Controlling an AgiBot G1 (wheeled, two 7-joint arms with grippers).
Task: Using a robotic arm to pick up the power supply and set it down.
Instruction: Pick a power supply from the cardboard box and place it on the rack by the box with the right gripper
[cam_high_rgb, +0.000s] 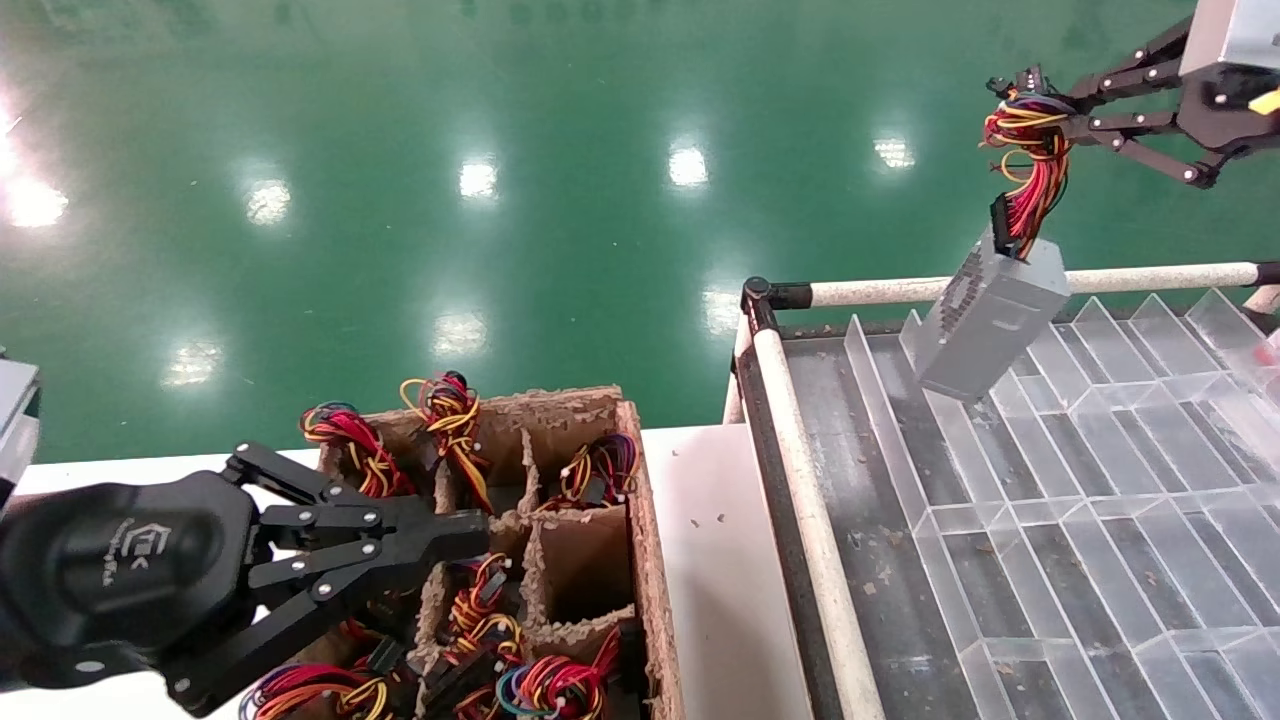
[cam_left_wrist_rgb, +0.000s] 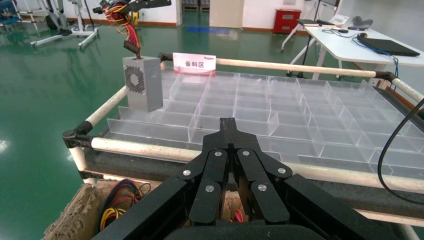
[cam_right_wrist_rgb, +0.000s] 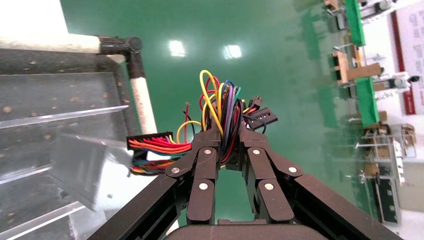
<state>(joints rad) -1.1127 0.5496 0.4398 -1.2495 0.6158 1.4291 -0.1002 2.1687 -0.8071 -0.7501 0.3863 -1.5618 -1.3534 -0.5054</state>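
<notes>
The power supply (cam_high_rgb: 990, 325), a silver-grey box with a perforated vent face, hangs tilted by its bundle of red, yellow and black wires (cam_high_rgb: 1030, 150). My right gripper (cam_high_rgb: 1040, 115) is shut on that bundle, high at the far left corner of the clear divider tray (cam_high_rgb: 1100, 480). The right wrist view shows the wires (cam_right_wrist_rgb: 220, 110) pinched in the right gripper (cam_right_wrist_rgb: 227, 132) and the box (cam_right_wrist_rgb: 82, 167) below. In the left wrist view the power supply (cam_left_wrist_rgb: 142, 82) has its lower end at divider height; contact is unclear. My left gripper (cam_high_rgb: 470, 530) (cam_left_wrist_rgb: 229, 122) is shut and empty over the cardboard box.
A cardboard box (cam_high_rgb: 650, 560) with paper dividers holds several more wire bundles at the near left. White padded rails (cam_high_rgb: 800, 480) frame the tray. A red and white sign (cam_left_wrist_rgb: 194, 63) stands at the tray's far edge. Green floor lies beyond.
</notes>
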